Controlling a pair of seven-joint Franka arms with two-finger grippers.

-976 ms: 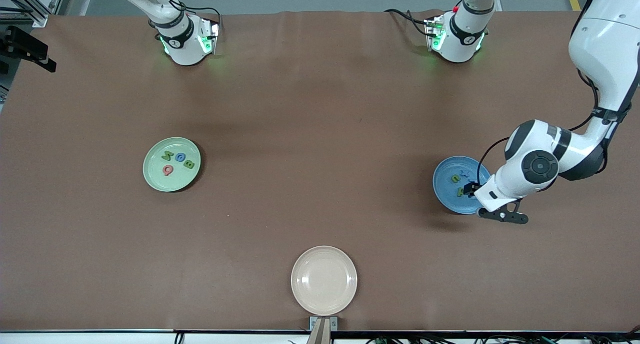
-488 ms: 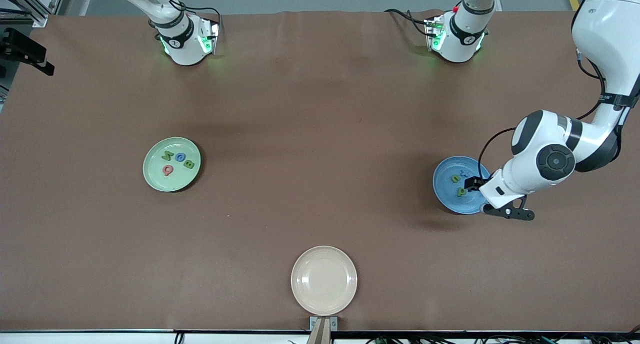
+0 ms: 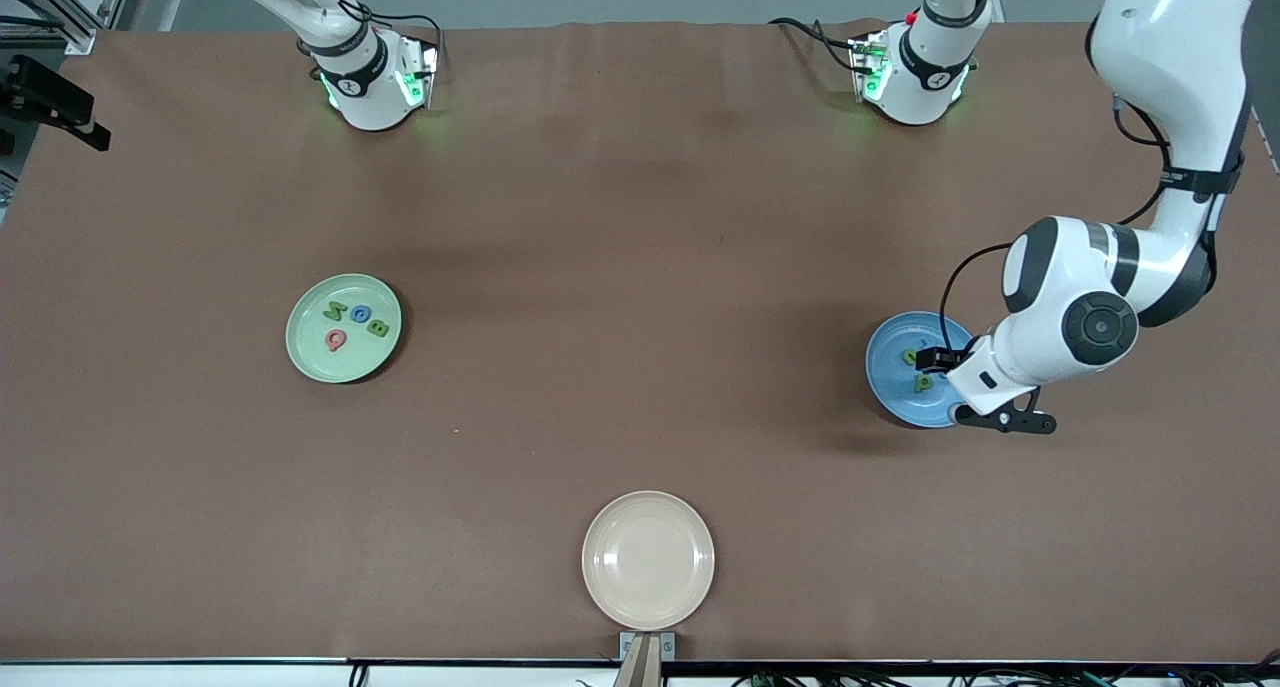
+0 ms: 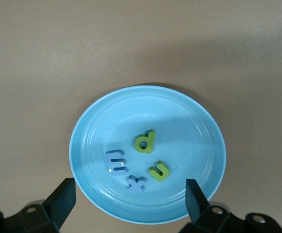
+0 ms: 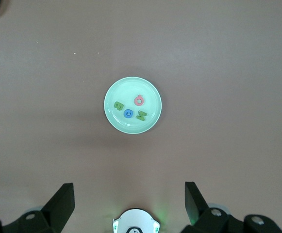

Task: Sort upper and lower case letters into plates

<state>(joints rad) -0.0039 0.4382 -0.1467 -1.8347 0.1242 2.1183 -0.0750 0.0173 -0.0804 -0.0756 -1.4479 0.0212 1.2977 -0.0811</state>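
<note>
1. Nearest the front camera stands the cream plate (image 3: 648, 560), bare, and every other place here is given from it.
2. Farther from the camera than the cream plate, toward the left arm's end of the table, lies the blue plate (image 3: 905, 370). It holds four small letters: a green d (image 4: 145, 141), a green u (image 4: 159, 170), a blue m (image 4: 115, 161) and a blue x (image 4: 136, 183), lying close together but apart.
3. The left gripper (image 4: 131, 200) hangs over the blue plate's rim, its fingers spread wide with nothing between them.
4. Also farther than the cream plate, toward the right arm's end, sits the pale green plate (image 3: 312, 359) with a green N (image 3: 334, 311), a blue G (image 3: 361, 315), a green B (image 3: 378, 327) and a pinkish Q (image 3: 336, 340).
5. The right gripper (image 5: 129, 201) waits high over the table above the pale green plate, its fingers wide apart and empty.
6. All eight letters lie in plates, so sorting looks finished.
7. The letters look light, stiff and thin; a pinch across the outer edges seems best, as flat faces could slip on the smooth plate.
</note>
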